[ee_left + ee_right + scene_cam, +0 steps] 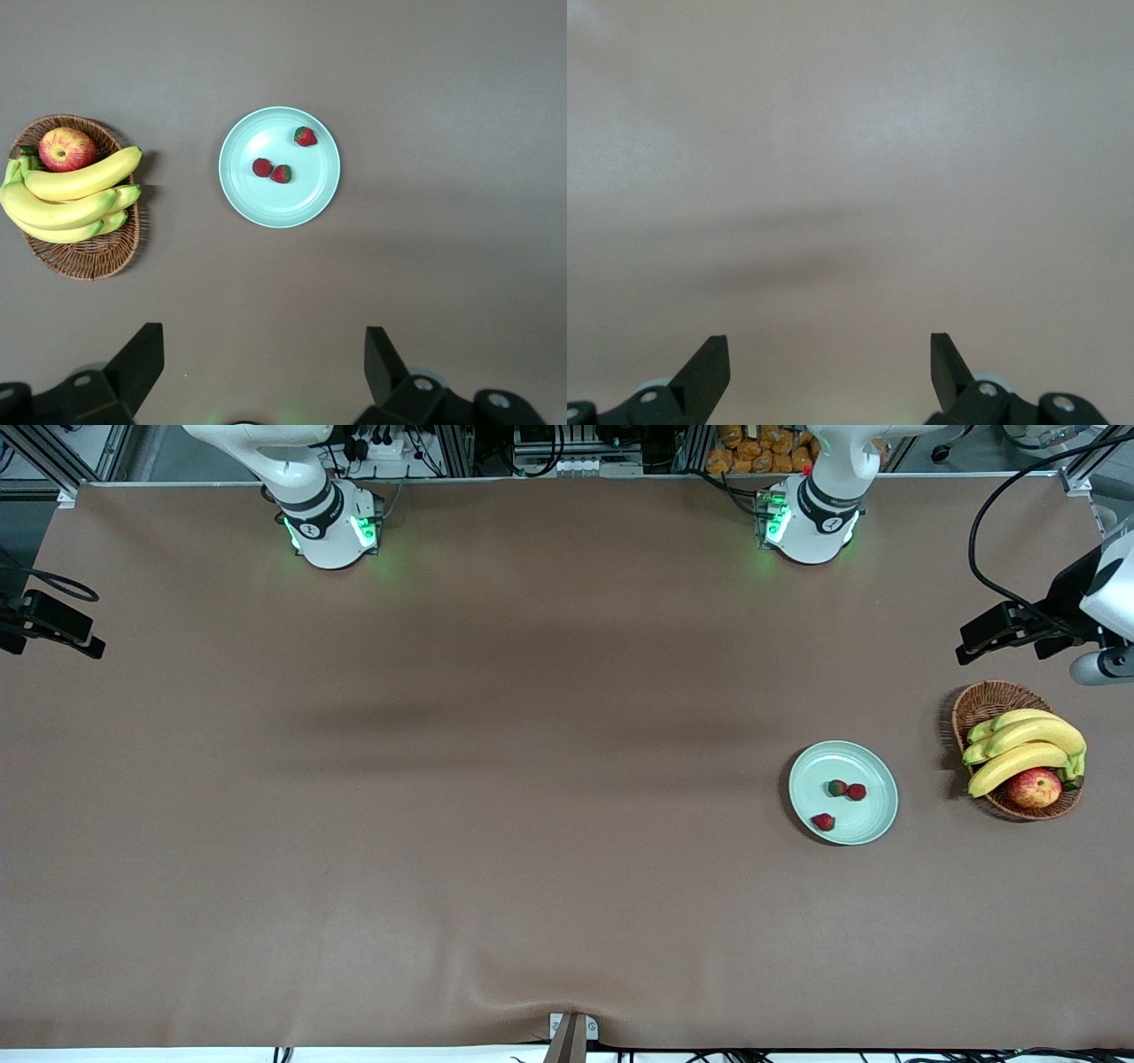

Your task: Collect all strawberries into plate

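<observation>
You had all three strawberries (840, 797) lying in the plate (873, 766), beside the basket (983, 701), so the task looked finished. Your left gripper (264, 359) hung high over the table, wide apart and empty; your right gripper (830, 359) waited likewise over bare table.

You face a wide desk (443, 824) covered edge to edge in a brown cloth, which puckers into a soft fold at the edge nearest the front camera. Aluminium framing (461, 447) and bundled cables (390, 443) line the desk's upper edge in that view. The light is even, with faint broad shadows across the cloth's middle
</observation>
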Robot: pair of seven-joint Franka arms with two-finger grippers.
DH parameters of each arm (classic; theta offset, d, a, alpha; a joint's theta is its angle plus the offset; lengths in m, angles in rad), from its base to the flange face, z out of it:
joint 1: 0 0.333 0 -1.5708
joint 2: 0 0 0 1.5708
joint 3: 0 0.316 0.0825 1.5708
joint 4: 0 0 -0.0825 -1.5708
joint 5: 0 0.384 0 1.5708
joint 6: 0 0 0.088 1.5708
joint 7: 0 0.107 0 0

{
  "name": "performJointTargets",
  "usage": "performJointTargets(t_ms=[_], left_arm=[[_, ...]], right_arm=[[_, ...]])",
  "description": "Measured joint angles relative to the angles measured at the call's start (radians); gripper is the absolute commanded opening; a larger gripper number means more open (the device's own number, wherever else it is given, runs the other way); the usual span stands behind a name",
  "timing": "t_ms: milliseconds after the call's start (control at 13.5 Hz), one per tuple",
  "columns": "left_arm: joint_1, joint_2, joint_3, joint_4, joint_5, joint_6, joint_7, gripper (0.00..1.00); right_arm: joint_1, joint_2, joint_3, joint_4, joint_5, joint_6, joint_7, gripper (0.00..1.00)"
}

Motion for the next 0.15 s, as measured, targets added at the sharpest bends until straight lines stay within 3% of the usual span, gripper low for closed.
performJointTargets(t_ms=[148], left_arm=[[0.0, 0.0, -0.005, 0.003, 0.0, 0.0, 0.0, 1.0]], right_arm=[[0.0, 0.0, 0.0, 0.0, 0.0, 0.0, 0.0, 1.0]])
